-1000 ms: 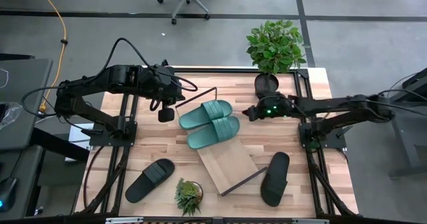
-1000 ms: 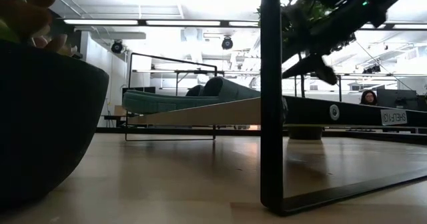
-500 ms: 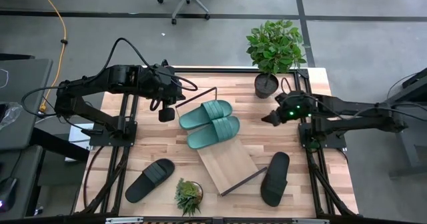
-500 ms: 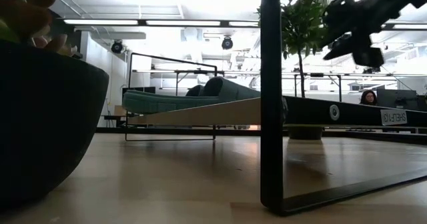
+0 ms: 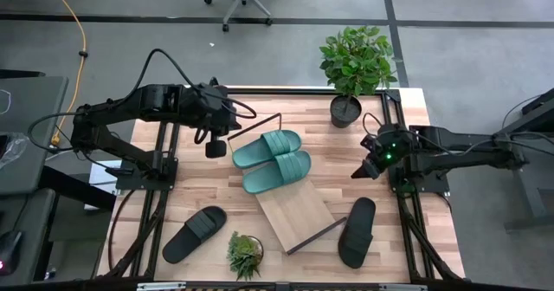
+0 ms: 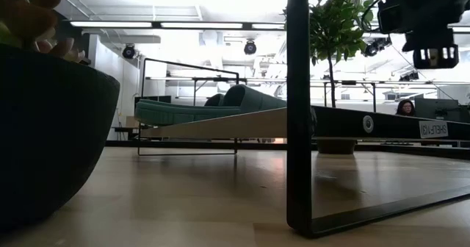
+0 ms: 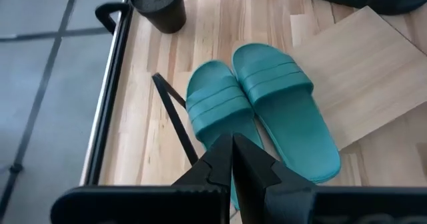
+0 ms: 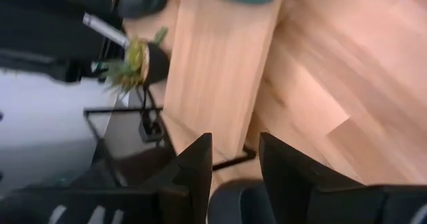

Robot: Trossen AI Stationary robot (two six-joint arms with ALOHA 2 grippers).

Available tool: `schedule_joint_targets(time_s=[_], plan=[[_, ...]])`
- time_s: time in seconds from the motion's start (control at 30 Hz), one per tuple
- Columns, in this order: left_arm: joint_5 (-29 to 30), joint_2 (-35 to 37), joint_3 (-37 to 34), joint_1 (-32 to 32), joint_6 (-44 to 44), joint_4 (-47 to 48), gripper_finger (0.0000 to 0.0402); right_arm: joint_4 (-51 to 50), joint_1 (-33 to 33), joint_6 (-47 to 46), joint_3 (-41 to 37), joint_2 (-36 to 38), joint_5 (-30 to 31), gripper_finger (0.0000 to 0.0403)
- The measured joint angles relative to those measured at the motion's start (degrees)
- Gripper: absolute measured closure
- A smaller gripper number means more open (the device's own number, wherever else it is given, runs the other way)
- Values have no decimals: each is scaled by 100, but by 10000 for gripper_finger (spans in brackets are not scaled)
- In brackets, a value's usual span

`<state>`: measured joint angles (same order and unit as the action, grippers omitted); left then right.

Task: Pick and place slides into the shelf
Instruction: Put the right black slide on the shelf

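Two teal slides lie side by side, soles down, on the upper half of the shelf, a slanted light-wood board on a black wire frame; the left wrist view shows them too. One black slide lies on the tabletop at the near left. The other black slide lies at the near right. My left gripper hangs shut above the table, left of the teal pair. My right gripper stands open and holds nothing, above the table to the right of the shelf and beyond the right black slide.
A tall potted plant stands at the far right corner. A small plant in a dark pot sits at the near edge, between the left black slide and the shelf. Black frame rails run along both table sides.
My right gripper has drawn away from the teal slides, going toward the table's right edge and somewhat toward the near edge, and has swung round to point more toward the near edge. Its fingers stay open. The slides and the shelf have not moved.
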<state>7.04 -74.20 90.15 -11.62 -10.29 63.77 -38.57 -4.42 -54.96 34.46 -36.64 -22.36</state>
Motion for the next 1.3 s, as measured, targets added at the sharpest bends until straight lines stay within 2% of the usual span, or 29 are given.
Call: schedule_joint_targets(time_s=[0.13,0.27,0.4,0.47,0.53,0.63,0.8,1.0,1.1,1.3], plan=[[-550,-46,0,-4,-391,-276,399,2,158,244,0,0,-166,289],[-1697,-84,1,0,-496,-377,399,2,245,382,0,-1,-227,289],[-3079,-80,2,0,-573,155,399,2,288,299,0,0,-501,289],[-3332,-33,0,22,-511,783,399,-1,330,322,0,0,-590,289],[-3147,74,0,127,-290,1347,400,-13,374,353,0,0,-591,289],[-2520,278,0,377,206,1848,400,-28,443,343,0,-1,-566,289],[-1540,621,0,1139,1281,1578,400,-83,606,245,0,-2,-510,289],[-623,816,-10,2027,1724,1044,401,-353,874,236,0,-2,-517,289],[-435,868,-215,2300,2040,951,401,-489,966,163,0,-2,-519,289],[-360,1020,-1053,2736,2600,963,401,-463,1168,-219,0,-2,-467,289]])
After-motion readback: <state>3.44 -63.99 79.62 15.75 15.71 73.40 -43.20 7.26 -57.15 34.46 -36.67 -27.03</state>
